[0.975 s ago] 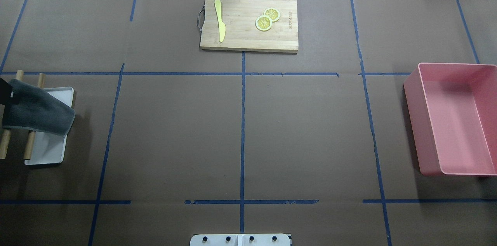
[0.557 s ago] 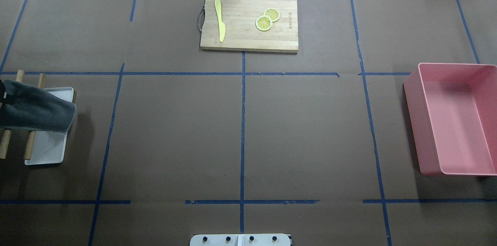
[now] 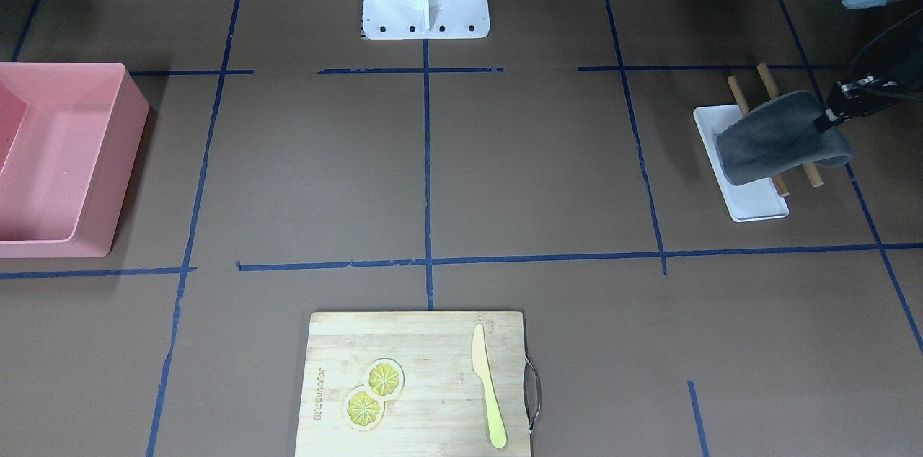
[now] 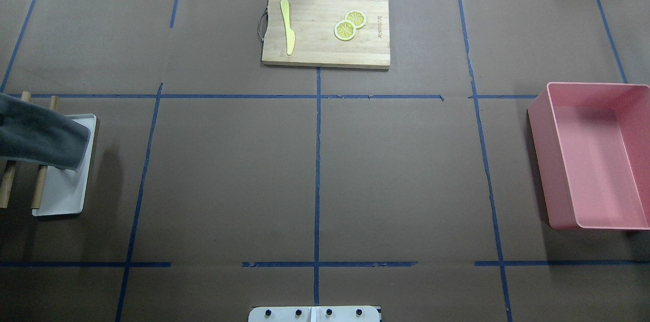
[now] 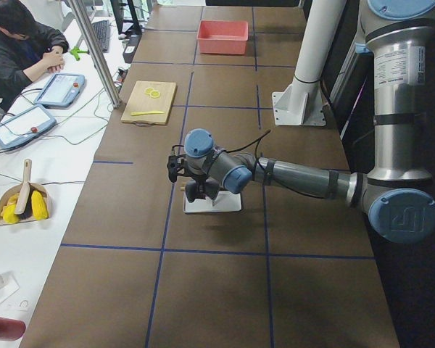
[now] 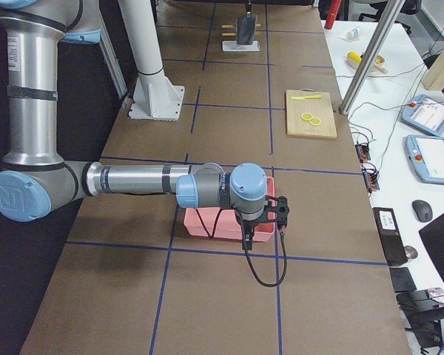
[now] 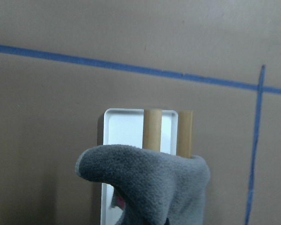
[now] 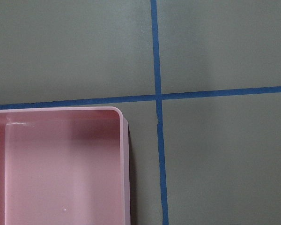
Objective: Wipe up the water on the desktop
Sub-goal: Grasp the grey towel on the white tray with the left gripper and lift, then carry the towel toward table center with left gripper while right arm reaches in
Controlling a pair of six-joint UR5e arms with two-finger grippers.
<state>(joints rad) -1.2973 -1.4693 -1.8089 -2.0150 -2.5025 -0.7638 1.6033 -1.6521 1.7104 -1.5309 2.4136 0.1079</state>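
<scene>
The desktop is a wide dark-brown surface crossed by blue tape lines; I see no water on it. My left gripper is at the table's far left, shut on one end of a grey cloth. The cloth hangs over a white tray with two wooden rods. In the overhead view only the cloth shows, at the left edge. The left wrist view shows the cloth above the tray. My right gripper hovers beside the pink bin; I cannot tell whether it is open or shut.
A pink bin stands at the right edge. A bamboo cutting board at the back middle carries a yellow knife and two lemon slices. The robot's base plate is at the front middle.
The left gripper has moved up with the grey cloth. The cloth now hangs higher over the tray.
</scene>
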